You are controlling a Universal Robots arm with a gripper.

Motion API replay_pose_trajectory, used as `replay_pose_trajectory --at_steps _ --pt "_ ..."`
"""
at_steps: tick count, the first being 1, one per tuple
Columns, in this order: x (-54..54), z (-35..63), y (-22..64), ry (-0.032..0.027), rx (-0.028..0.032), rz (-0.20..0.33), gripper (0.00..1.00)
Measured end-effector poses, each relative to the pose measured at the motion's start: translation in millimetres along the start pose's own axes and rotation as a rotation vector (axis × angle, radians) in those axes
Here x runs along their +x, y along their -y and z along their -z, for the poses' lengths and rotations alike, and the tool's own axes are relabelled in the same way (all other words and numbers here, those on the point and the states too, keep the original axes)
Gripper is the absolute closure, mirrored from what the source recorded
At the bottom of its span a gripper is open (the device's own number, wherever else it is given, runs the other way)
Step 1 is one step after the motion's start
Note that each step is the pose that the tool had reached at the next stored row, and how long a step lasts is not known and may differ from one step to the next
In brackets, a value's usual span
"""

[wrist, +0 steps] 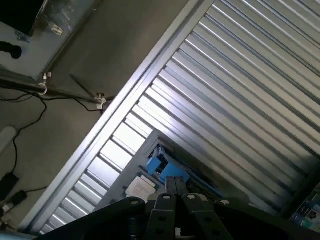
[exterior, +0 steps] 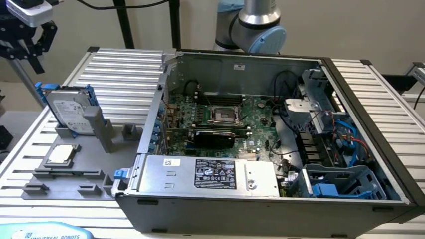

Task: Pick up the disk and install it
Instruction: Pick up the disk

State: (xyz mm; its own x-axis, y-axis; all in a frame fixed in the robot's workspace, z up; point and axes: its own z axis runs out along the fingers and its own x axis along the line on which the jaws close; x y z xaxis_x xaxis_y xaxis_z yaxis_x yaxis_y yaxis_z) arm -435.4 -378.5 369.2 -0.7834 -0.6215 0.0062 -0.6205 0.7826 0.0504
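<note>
Silver-grey arm (exterior: 258, 17) with blue joint caps (exterior: 272, 40)

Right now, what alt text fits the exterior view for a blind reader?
An open computer case sits on a slatted metal table. At the exterior view's left the disk stands upright in a grey holder, the claw hanging above it.

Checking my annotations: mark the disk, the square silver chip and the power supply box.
disk (exterior: 68, 110): exterior view, on its white printed label.
square silver chip (exterior: 61, 153): exterior view, middle of its metal top.
power supply box (exterior: 214, 174): exterior view, on its black-and-white label.
</note>
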Motion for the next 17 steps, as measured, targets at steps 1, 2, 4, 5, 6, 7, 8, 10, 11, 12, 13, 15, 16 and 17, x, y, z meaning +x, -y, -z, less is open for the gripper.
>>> replay_pose_trajectory --at_steps 1,2,4,5,6,7,8,10,11,12,13,15,16,17 --pt "0.0 -0.2 0.1 -0.0008 0.0001 0.018 0.89" --pt "0.0 -0.4 0.1 -0.0019 0.0002 0.036 0.89" --pt "-0.1 -1.0 0.1 -0.0037 0.0005 0.073 0.89" --pt "-0.1 -1.2 0.1 -0.0046 0.0006 0.091 0.89" --pt "-0.1 -1.4 0.2 -0.0055 0.0007 0.108 0.89" --pt "-0.1 -1.7 0.2 -0.0064 0.0008 0.128 0.89" --pt "-0.1 -1.9 0.2 -0.0073 0.0009 0.145 0.89" --pt "-0.2 -2.4 0.2 -0.0091 0.0012 0.181 0.89" --pt "-0.2 -2.7 0.3 -0.01 0.0014 0.199 0.89" --pt "-0.2 -2.9 0.3 -0.011 0.0014 0.219 0.89" --pt "-0.2 -3.2 0.3 -0.0119 0.0016 0.237 0.89" --pt "-0.2 -3.8 0.3 -0.0134 0.002 0.273 0.89" --pt "-0.2 -4.0 0.4 -0.0144 0.0021 0.291 0.89" --pt "-0.2 -4.3 0.4 -0.0153 0.0022 0.309 0.89"
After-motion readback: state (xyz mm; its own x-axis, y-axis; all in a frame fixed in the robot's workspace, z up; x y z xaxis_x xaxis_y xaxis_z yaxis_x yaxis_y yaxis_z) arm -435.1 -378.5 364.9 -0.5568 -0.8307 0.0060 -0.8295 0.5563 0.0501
